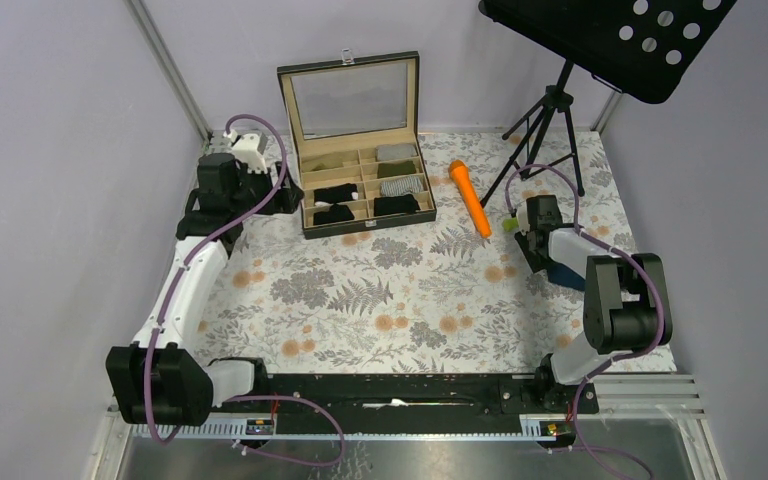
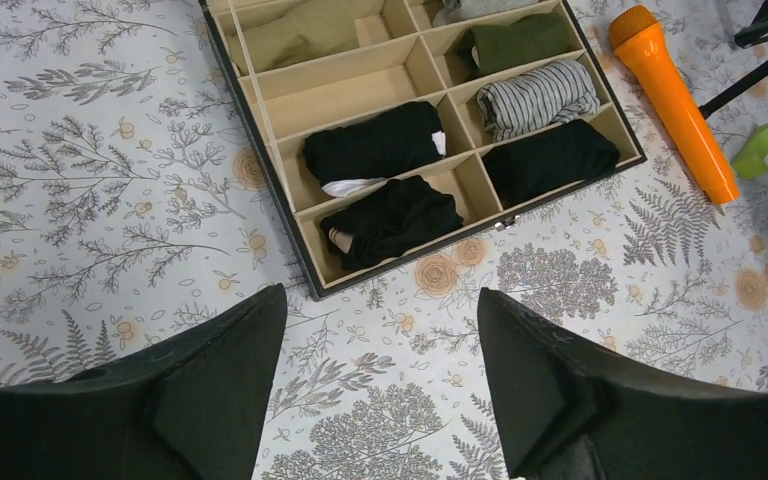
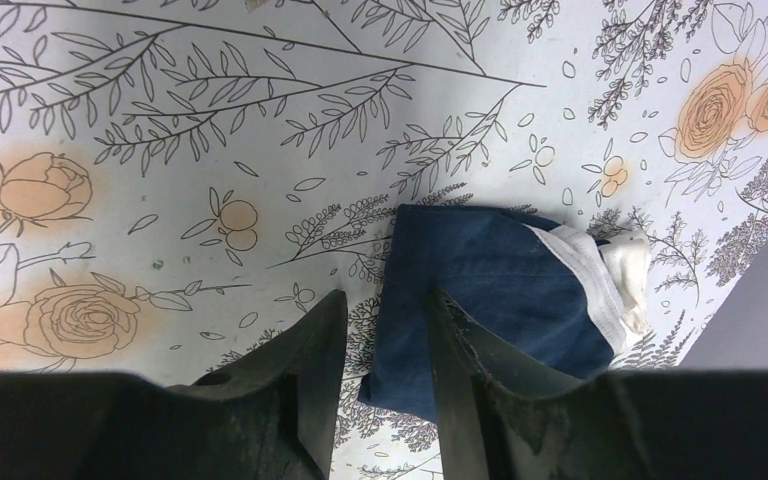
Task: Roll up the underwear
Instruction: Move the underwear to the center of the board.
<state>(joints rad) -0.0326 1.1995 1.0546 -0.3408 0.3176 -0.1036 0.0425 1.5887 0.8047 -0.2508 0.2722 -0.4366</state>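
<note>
Looking down: we read the clock on the overhead view, twelve pointing away from the arm bases. A flowered tablecloth (image 1: 400, 300) covers the table.
Box: a compartment box (image 1: 370, 226) sits at about eleven o'clock of the table centre, with its windowed lid (image 1: 350, 95) standing open.
Box contents: in the left wrist view we count three black rolls (image 2: 375, 145), a striped roll (image 2: 540, 95), an olive roll (image 2: 520, 40) and a tan piece (image 2: 305, 30). Each is in its own compartment, and one compartment (image 2: 345, 85) shows bare lining.
Navy underwear: the navy underwear (image 3: 490, 290) lies flat on the tablecloth at three o'clock, near the right edge. Its white trim (image 3: 600, 280) is on the side away from the fingers.
Right gripper: the right gripper (image 3: 387, 297) is low over the navy underwear. Its fingers (image 3: 300, 380) stand a narrow gap apart, and the near edge of the fabric lies in that gap. We cannot tell whether they pinch it.
Left gripper: the left gripper (image 2: 380, 295) hovers at nine o'clock of the box, over the tablecloth just short of the box corner. Its fingers (image 2: 220, 380) are spread wide with nothing between them.
Orange stick: an orange stick (image 1: 470, 198) lies at three o'clock of the box, close beside it.
Green cylinder: a small green cylinder (image 1: 509, 225) lies just off the stick's near end, close to the right gripper.
Music stand: a black music stand (image 1: 600, 40) is at one o'clock, with its tripod (image 1: 550, 130) on the tablecloth.
</note>
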